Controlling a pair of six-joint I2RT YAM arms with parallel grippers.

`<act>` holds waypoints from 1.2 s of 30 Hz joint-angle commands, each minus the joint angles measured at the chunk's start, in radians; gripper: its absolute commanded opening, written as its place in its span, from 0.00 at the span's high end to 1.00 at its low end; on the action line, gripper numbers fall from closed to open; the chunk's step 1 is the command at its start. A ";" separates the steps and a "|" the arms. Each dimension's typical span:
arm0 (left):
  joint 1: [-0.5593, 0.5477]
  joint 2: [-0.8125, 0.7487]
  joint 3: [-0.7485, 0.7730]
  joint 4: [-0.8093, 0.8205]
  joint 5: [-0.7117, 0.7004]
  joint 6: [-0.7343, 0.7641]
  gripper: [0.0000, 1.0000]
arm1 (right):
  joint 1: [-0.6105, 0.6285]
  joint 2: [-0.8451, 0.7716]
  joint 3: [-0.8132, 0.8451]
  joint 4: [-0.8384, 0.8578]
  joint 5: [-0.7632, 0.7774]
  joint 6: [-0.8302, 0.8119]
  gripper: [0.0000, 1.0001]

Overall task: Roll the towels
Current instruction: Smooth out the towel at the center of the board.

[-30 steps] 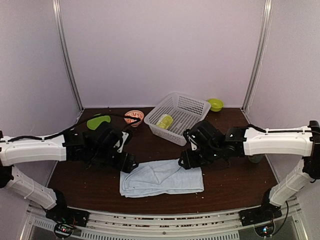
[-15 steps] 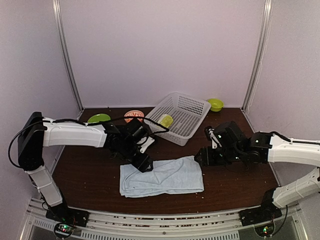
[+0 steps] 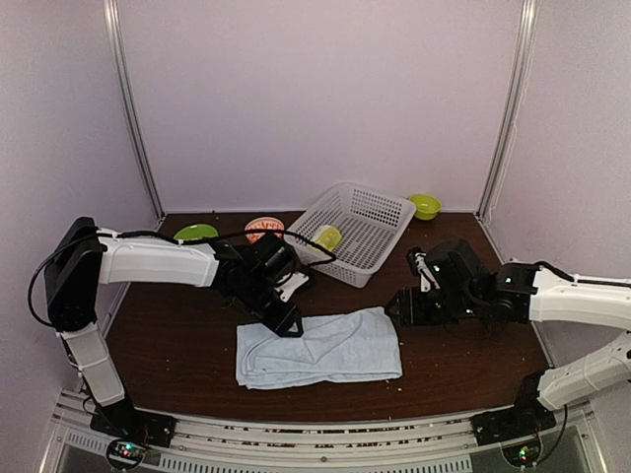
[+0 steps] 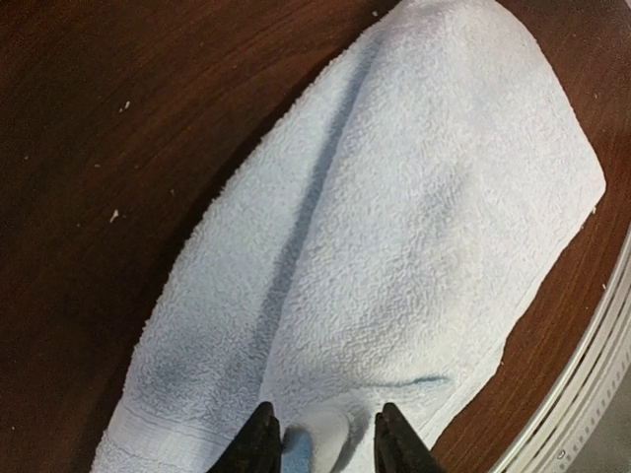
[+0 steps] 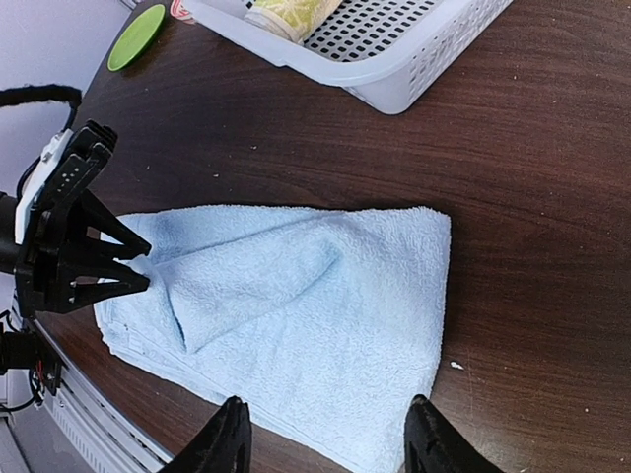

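Left wrist: left pincer [image 4: 325, 419] straddles a corner fold of the pale blue towel [image 4: 394, 246], grip unclear; right pincer [image 5: 325, 429] wide, empty, at its opposite end.

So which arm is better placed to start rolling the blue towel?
Left. The left gripper straddles a corner of the blue towel, set to pinch it; the right gripper hangs open by the opposite edge, holding nothing.

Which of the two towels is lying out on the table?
The pale blue towel, spread on the table; the lime-green towel sits inside the white basket.
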 commanded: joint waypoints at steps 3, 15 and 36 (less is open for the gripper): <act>0.003 0.007 -0.003 0.035 0.045 -0.010 0.86 | -0.049 0.064 -0.043 0.082 -0.021 0.048 0.46; 0.008 -0.104 -0.057 0.056 -0.052 -0.101 1.00 | -0.173 0.309 -0.103 0.340 -0.215 0.105 0.49; 0.107 -0.302 -0.306 0.149 -0.366 -0.470 1.00 | -0.173 0.376 -0.139 0.336 -0.186 0.100 0.65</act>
